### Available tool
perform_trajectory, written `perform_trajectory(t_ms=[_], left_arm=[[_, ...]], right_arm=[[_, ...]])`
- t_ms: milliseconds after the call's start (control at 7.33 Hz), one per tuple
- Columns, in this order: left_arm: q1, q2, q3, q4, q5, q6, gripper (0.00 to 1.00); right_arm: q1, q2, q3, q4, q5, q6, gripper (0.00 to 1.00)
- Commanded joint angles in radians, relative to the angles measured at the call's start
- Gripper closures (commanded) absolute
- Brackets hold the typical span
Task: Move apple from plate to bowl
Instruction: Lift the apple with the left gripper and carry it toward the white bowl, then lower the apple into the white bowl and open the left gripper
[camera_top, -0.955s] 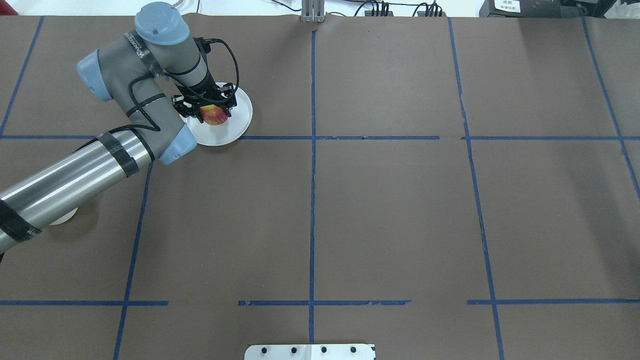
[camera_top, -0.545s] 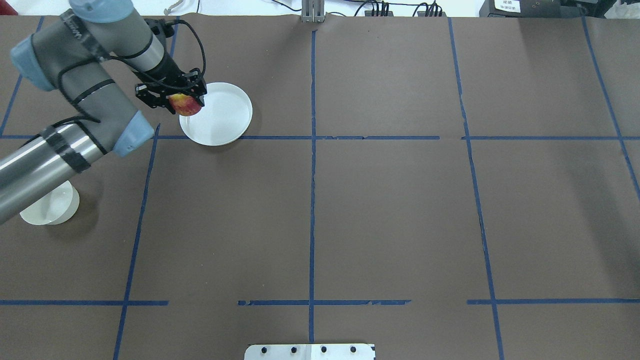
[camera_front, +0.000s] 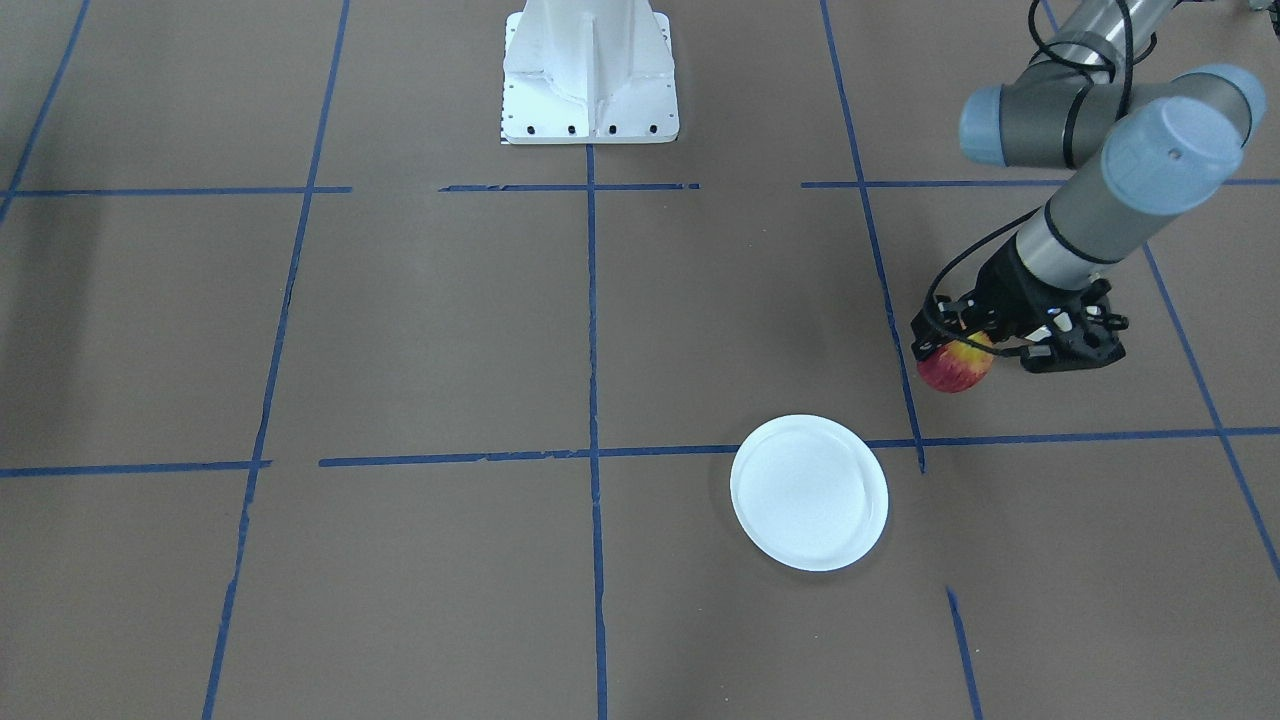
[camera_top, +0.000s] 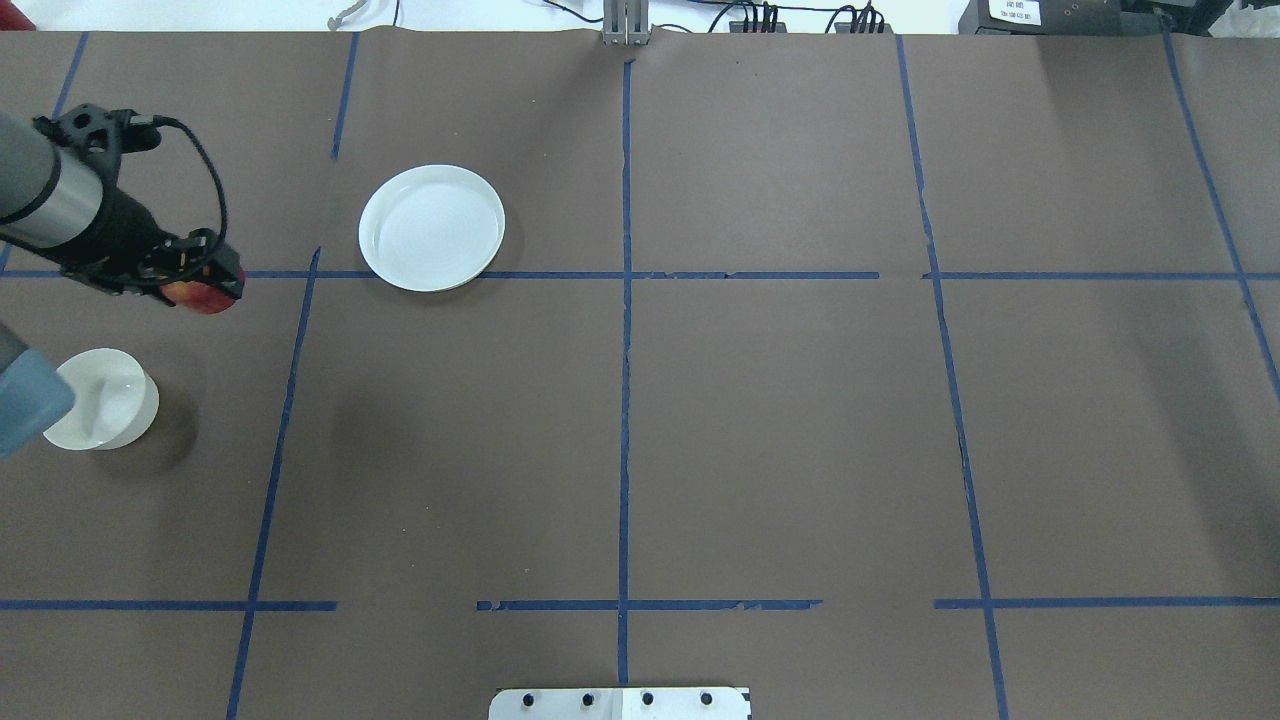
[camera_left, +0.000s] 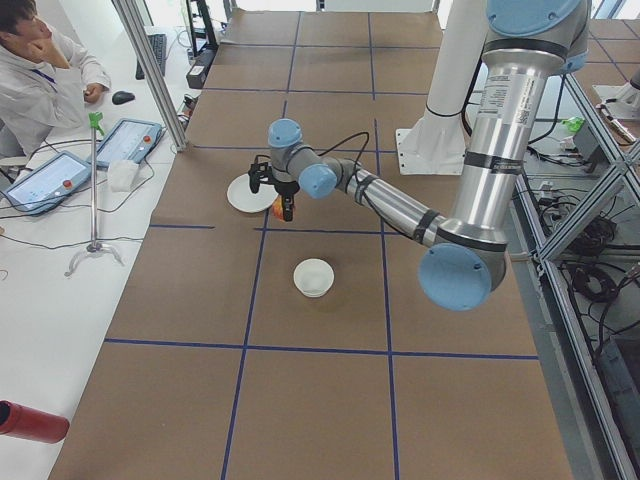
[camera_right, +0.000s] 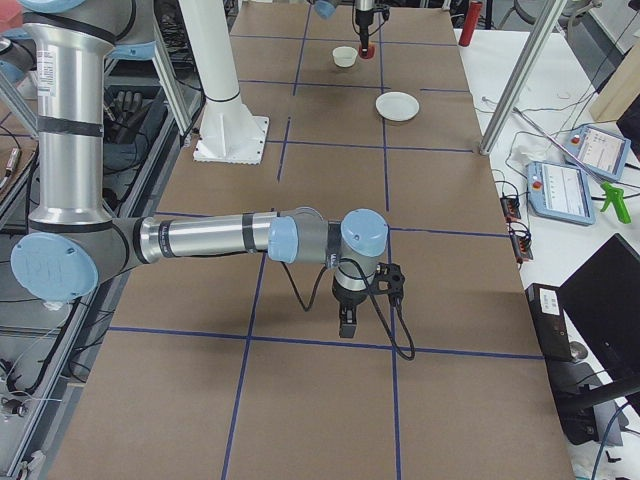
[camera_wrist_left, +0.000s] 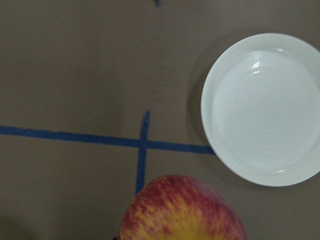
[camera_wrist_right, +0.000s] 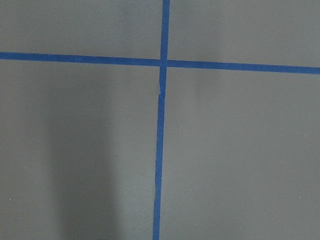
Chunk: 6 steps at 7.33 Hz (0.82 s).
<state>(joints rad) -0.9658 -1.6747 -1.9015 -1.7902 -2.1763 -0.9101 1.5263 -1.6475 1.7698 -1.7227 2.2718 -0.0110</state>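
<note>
Pick done, place pending: left gripper (camera_top: 200, 280) clamped on apple (camera_top: 207, 298), held above the table (camera_top: 760, 420) between the empty plate (camera_top: 432, 228) and bowl (camera_top: 100, 400), not yet over bowl; right gripper (camera_right: 346, 322) empty, whether open or closed cannot be told.

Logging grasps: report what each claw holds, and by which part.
The left claw grips the small round red-and-yellow apple across its upper sides, its bottom hanging free. The right claw holds nothing.

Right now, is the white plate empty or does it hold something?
Empty. The plate shows only bare white surface; the apple is clamped in the left hand, off to its side.
</note>
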Motion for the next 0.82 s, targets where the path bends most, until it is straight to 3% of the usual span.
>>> perform_trajectory(t_ms=[0, 136, 409, 682], left_arm=[[0.002, 0.265, -0.07, -0.16, 0.071, 0.079, 0.88], [0.004, 0.332, -0.02, -0.324, 0.087, 0.063, 0.88], [0.083, 0.302, 0.082, -0.389, 0.098, -0.024, 0.88], [0.093, 0.273, 0.097, -0.387, 0.098, -0.032, 0.88]], right_arm=[[0.0, 0.0, 0.0, 0.0, 0.0, 0.0, 0.0], [0.0, 0.0, -0.001, 0.0, 0.0, 0.0, 0.0], [0.0, 0.0, -0.001, 0.0, 0.0, 0.0, 0.0], [0.0, 0.0, 0.0, 0.0, 0.0, 0.0, 0.0]])
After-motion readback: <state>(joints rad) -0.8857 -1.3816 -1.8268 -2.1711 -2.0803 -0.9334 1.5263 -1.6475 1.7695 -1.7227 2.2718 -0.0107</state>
